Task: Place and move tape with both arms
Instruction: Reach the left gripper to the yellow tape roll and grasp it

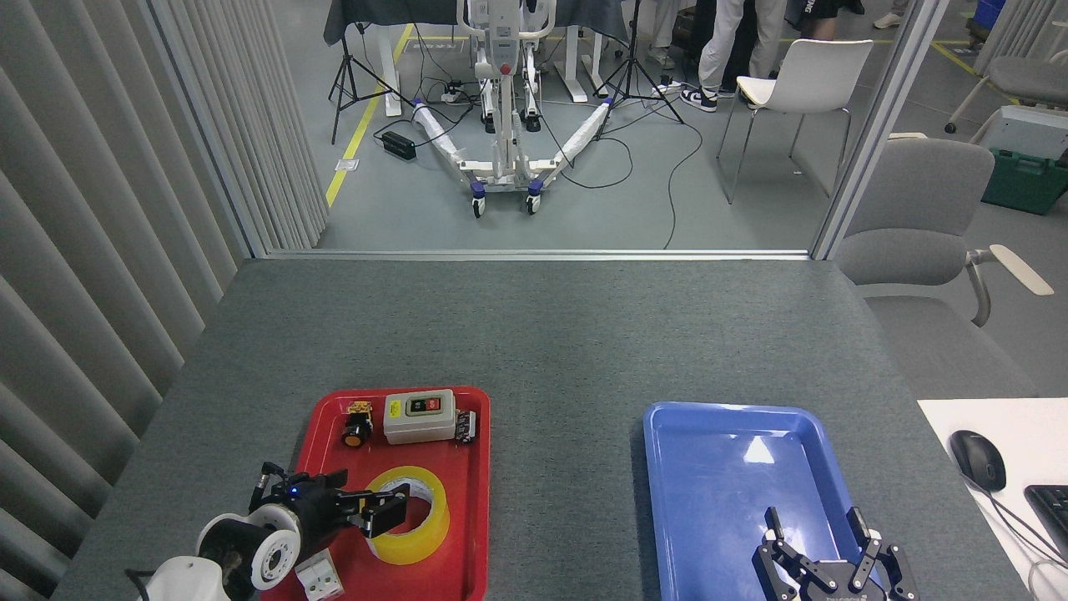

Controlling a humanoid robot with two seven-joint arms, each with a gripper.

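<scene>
We found the wide roll of translucent yellow packing tape (415, 516) lying flat in the near part of the shallow red plastic tray (471, 534), on the grey felt-covered worktop (551, 334), with our left black multi-fingered gripper (380, 511) reaching in from the side at its near-left rim. One dark finger seemed to sit over the pale core while the rest lay outside the wall, so the jaws looked set around the roll's wall, but we could not tell whether they had closed on it or merely straddled it. Our right black gripper (830, 561) hung over the near end of the empty blue plastic tray (667, 467), its jaws spread and holding nothing. The chief risk, as we judged it, was a thin pinch on a slick curved wall: lifted that way, the roll might pivot, swing and slip out, or drag against the red tray's lip and shift the whole tray. A push rather than a grip could slide the tape toward the grey switch box with red and green buttons (419, 416) and the small black and yellow push-button (357, 427) at the tray's far end, though both stood apart from it. Any later handover between our arms would add a second chance of a drop, since the two trays lay well apart.
</scene>
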